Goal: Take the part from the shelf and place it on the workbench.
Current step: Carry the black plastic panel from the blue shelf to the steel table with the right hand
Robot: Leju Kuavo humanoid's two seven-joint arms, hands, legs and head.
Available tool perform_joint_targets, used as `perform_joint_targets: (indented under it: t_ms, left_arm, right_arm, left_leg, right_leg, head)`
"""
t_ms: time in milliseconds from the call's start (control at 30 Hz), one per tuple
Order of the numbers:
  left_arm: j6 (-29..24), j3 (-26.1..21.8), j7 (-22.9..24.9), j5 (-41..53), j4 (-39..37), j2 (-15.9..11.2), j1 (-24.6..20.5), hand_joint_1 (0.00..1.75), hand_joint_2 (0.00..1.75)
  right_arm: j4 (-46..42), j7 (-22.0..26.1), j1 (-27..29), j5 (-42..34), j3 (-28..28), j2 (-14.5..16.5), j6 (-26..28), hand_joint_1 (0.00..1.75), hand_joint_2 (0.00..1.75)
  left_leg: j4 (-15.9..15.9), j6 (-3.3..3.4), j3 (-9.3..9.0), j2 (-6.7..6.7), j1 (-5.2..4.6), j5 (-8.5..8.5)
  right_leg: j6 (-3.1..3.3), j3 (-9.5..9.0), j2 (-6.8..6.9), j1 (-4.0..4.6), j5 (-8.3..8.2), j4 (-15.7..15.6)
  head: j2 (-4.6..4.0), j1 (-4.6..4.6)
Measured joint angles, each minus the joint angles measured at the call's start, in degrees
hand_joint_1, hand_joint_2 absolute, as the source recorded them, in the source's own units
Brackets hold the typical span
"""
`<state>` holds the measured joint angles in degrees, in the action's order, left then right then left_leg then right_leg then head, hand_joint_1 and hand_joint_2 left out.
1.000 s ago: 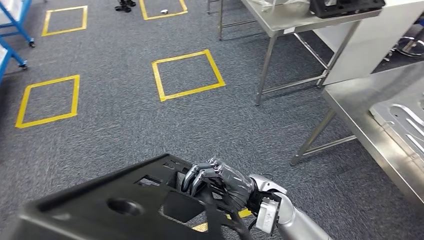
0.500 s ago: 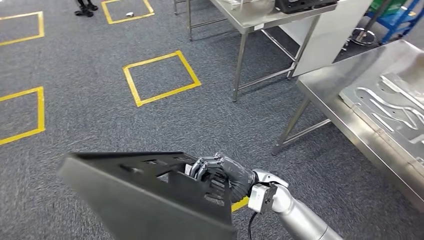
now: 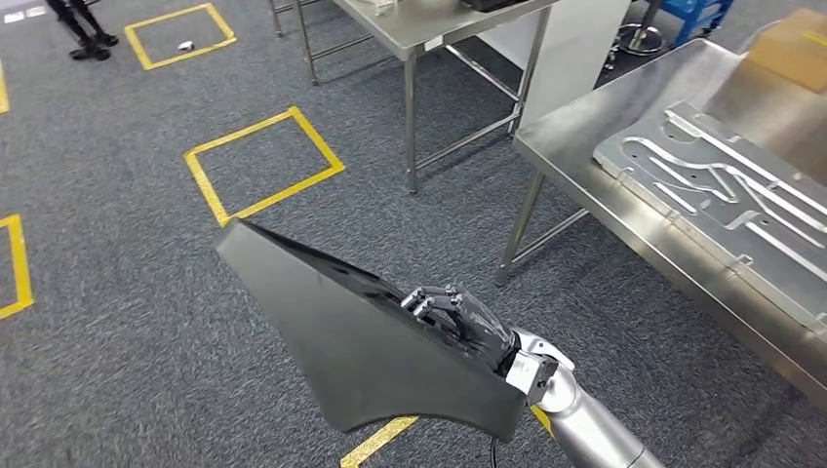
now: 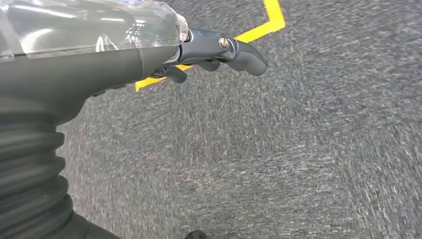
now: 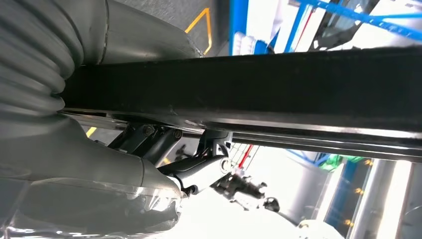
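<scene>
The right hand [image 3: 458,317] grips the black part [image 3: 361,336], off the shelf already. The counter [image 3: 575,146] is near, so putting down is left. The left hand [image 4: 219,50] holds nothing, fingers loosely curled.

The whole head view has shifted: the camera has swung toward the steel workbench [image 3: 575,185], which now shows more of its top ahead and to the right of the right hand [image 3: 458,322]. The black part [image 3: 361,341] gripped by that hand has tilted over, from its flat perforated face up to its smooth dark side facing the camera, edge raised to the hand's left.
</scene>
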<state>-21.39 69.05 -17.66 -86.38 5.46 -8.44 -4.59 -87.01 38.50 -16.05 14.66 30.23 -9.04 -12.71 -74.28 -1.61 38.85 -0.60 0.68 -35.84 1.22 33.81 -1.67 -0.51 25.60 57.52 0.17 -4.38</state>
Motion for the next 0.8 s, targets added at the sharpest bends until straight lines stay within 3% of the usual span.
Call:
perform_joint_targets:
  t_ms: [33,67,100,167,233,300,367,433,500,533,567,600,667,733,800]
  left_arm:
    - [-0.01,0.01,-0.02,0.01,0.0,-0.08,0.08,0.0,1.75]
    - [0.01,0.05,-0.03,0.02,0.0,-0.2,0.12,0.0,1.75]
    - [0.06,0.13,-0.02,0.04,0.0,-0.42,0.12,0.0,1.75]
    - [0.26,0.36,0.13,0.12,-0.01,-0.87,0.0,0.0,1.75]
    - [0.43,0.72,0.4,0.18,-0.03,-1.33,-0.15,0.0,1.75]
    - [0.55,1.26,0.72,0.21,-0.04,-1.74,-0.38,0.0,1.75]
    - [0.67,1.66,0.92,0.22,-0.04,-2.12,-0.78,0.0,1.75]
    - [0.78,1.83,0.95,0.21,-0.04,-2.5,-0.91,0.0,1.75]
    - [0.91,2.03,0.74,0.2,-0.04,-2.79,-0.71,0.0,1.75]
    - [0.96,2.13,0.5,0.2,-0.04,-2.86,-0.66,0.0,1.75]
    - [1.03,2.23,0.19,0.19,-0.04,-2.91,-0.69,0.0,1.75]
    - [1.13,2.35,-0.14,0.19,-0.04,-2.91,-0.74,0.0,1.75]
    - [1.31,2.66,-0.62,0.17,-0.04,-2.88,-0.8,0.0,1.75]
    - [1.45,2.95,-0.86,0.17,-0.03,-2.85,-0.8,0.0,1.75]
    - [1.5,3.07,-0.94,0.15,-0.02,-2.82,-0.96,0.0,1.75]
  right_arm:
    - [-0.19,-0.39,0.25,0.28,-0.02,0.02,0.05,1.75,1.75]
    - [-0.41,-0.9,0.44,0.56,-0.02,0.07,0.13,1.75,1.75]
    - [-0.6,-1.48,0.52,0.76,-0.02,0.16,0.28,1.75,1.75]
    - [-0.8,-2.27,0.42,0.81,-0.02,0.49,1.0,1.75,1.75]
    - [-0.9,-2.48,0.38,0.5,-0.05,0.9,2.18,1.75,1.75]
    - [-1.01,-2.02,0.53,-0.53,-0.34,1.18,3.66,1.75,1.75]
    - [-1.1,-1.26,0.68,-1.98,-0.91,1.33,4.93,1.75,1.75]
    - [-1.19,-0.51,0.74,-3.59,-1.56,1.7,5.55,1.75,1.75]
    - [-1.28,0.16,1.0,-5.35,-2.16,2.26,5.76,1.75,1.75]
    - [-1.43,0.36,1.35,-6.19,-2.46,2.49,5.76,1.75,1.75]
    - [-1.76,0.51,1.82,-7.1,-2.85,2.68,5.81,1.75,1.75]
    - [-2.34,0.58,2.37,-7.93,-3.24,2.81,5.92,1.75,1.75]
    - [-3.87,0.61,3.22,-8.96,-3.75,2.97,6.24,1.75,1.75]
    - [-5.18,0.62,3.65,-9.28,-3.86,3.24,6.43,1.75,1.75]
    - [-6.0,0.62,4.17,-9.33,-3.87,3.52,6.31,1.75,1.75]
  left_leg:
    - [-0.72,-0.11,0.53,0.08,0.09,0.45]
    - [0.65,-0.2,0.06,0.13,0.23,1.89]
    - [4.12,-0.32,-1.43,0.48,0.46,4.17]
    - [11.65,-0.42,-4.85,2.81,0.95,7.3]
    - [14.76,0.07,-6.23,4.31,1.06,7.87]
    - [14.87,1.03,-6.17,3.44,0.82,8.06]
    - [15.2,1.87,-6.16,2.44,0.75,8.42]
    - [15.44,2.43,-6.15,1.12,0.57,8.57]
    - [15.44,2.72,-6.11,-0.39,0.19,8.45]
    - [15.44,2.8,-6.13,-1.12,0.01,8.39]
    - [15.44,2.86,-6.19,-1.78,-0.14,8.31]
    - [15.44,2.88,-6.32,-2.42,-0.28,8.22]
    - [15.41,2.75,-6.64,-3.55,-0.63,7.94]
    - [15.44,2.36,-6.83,-4.71,-0.81,7.73]
    - [15.73,1.82,-7.23,-5.9,-0.85,7.67]
  right_leg:
    - [-0.01,-0.01,-0.67,-0.03,0.01,0.06]
    - [-0.06,-0.03,-1.34,-0.08,0.04,0.17]
    - [-0.2,-0.03,-2.08,-0.17,0.12,0.37]
    - [-0.79,0.26,-3.44,-0.22,0.42,1.1]
    - [-1.57,0.86,-4.57,-0.24,0.43,1.58]
    - [-2.34,1.29,-5.4,-0.42,0.12,1.47]
    - [-2.89,1.86,-3.76,-0.46,0.93,2.53]
    - [-3.08,4.23,-0.6,-0.31,4.06,7.89]
    - [-3.09,7.42,0.86,-0.25,7.11,14.86]
    - [-3.0,8.08,1.13,-0.23,7.3,16.41]
    - [-2.8,7.65,1.38,-0.17,6.43,15.83]
    - [-2.46,6.13,1.8,-0.02,4.78,13.15]
    - [-1.43,2.03,3.94,0.66,1.96,5.45]
    - [-0.66,0.2,5.24,1.35,1.36,1.65]
    - [-0.3,0.13,4.18,1.43,1.22,1.13]
  head:
    - [0.0,0.01]
    - [0.0,0.01]
    - [0.0,0.01]
    - [0.0,0.01]
    - [0.0,0.01]
    - [0.0,0.0]
    - [0.0,0.01]
    - [0.0,0.01]
    - [0.0,0.01]
    - [0.0,0.01]
    - [0.0,0.01]
    - [0.0,0.01]
    - [0.0,0.01]
    - [0.0,0.0]
    - [0.0,0.0]
